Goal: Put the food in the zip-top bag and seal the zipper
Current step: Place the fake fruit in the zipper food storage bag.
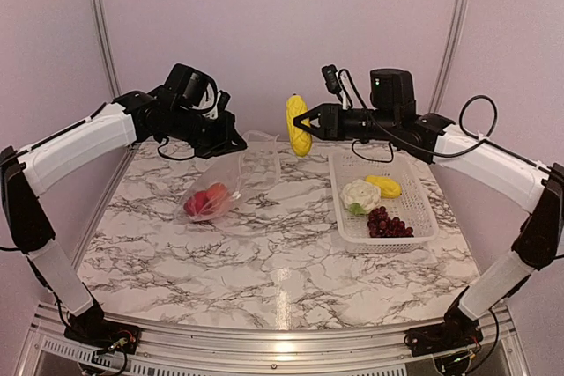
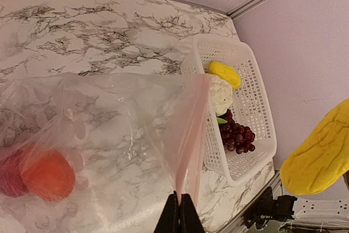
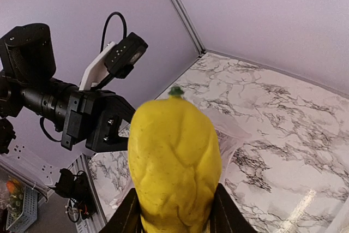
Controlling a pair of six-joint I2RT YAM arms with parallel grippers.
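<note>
My left gripper (image 1: pixel 236 142) (image 2: pixel 179 207) is shut on the mouth edge of the zip-top bag (image 1: pixel 225 184) (image 2: pixel 120 129) and holds it lifted above the table. A red pepper (image 1: pixel 196 204) and an orange fruit (image 1: pixel 216 193) (image 2: pixel 48 174) lie inside the bag. My right gripper (image 1: pixel 298 126) (image 3: pixel 173 211) is shut on a yellow pepper (image 1: pixel 299 123) (image 3: pixel 173 162) and holds it in the air right of the bag's mouth; it also shows in the left wrist view (image 2: pixel 319 154). The cauliflower (image 1: pixel 359 194), a yellow piece (image 1: pixel 384 186) and the grape bunch (image 1: pixel 388 224) lie in the basket.
A white lattice basket (image 1: pixel 425 226) (image 2: pixel 256 96) stands on the right half of the marble table (image 1: pixel 273 261). Purple walls and metal rails close the back and sides. The left arm's camera housing (image 3: pixel 65 107) is close to the yellow pepper.
</note>
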